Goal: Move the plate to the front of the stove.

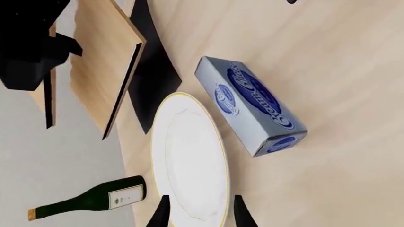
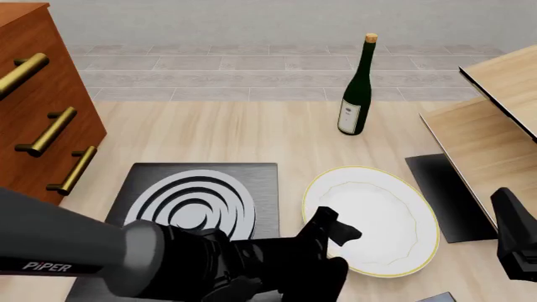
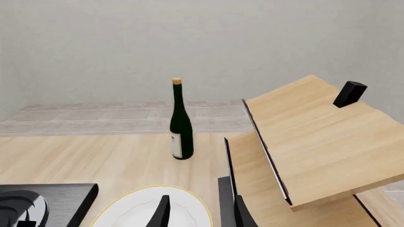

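Jaws of the left gripper point(image 1: 199, 210) are seen spread astride the plate point(image 2: 373, 217) rim at its 7 o'clock edge (no pinch confirmed). The plate lies at the stove's point(image 2: 251, 179) 3 o'clock. Right gripper point(image 3: 198, 210) jaws are spread, empty.

A round, shallow white plate point(image 2: 373, 217) with a thin gold rim is seen on the light wooden table, just to the right of the stove point(image 2: 197, 201). Its near left edge is hidden in the front view. In the left wrist view the plate point(image 1: 189, 158) is shown as a narrow ellipse, and only its far edge point(image 3: 148, 203) is caught in the right wrist view. The stove is a flat, dark grey rectangular slab marked with silver-white concentric rings. It lies flat on the table, its near part being hidden, and only a corner of it point(image 3: 44, 198) is shown in the right wrist view.
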### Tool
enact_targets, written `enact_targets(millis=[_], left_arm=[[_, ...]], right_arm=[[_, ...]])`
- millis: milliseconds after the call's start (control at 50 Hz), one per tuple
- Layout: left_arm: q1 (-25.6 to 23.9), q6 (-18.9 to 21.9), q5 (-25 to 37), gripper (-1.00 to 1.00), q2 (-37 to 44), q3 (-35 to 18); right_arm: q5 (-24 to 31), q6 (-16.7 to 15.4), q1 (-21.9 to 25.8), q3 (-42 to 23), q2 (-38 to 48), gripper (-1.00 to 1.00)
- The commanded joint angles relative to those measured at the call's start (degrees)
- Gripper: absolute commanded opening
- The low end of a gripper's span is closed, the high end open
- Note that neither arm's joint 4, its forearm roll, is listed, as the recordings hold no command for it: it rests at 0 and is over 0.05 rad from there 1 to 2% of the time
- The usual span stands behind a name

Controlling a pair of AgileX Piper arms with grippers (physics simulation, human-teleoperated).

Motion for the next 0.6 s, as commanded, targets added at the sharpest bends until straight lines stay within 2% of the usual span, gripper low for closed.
enact_targets(millis=[20, 600], left_arm=[[0.3, 0.7, -0.7, 1.0, 0.6, 0.1], [0.6, 0.4, -0.4, 1.0, 2.3, -1.6]], right_arm=[[0.0, 0.1, 0.1, 0.0, 0.0, 1.0], [0.0, 0.2, 0.1, 0.0, 0.0, 1.0]])
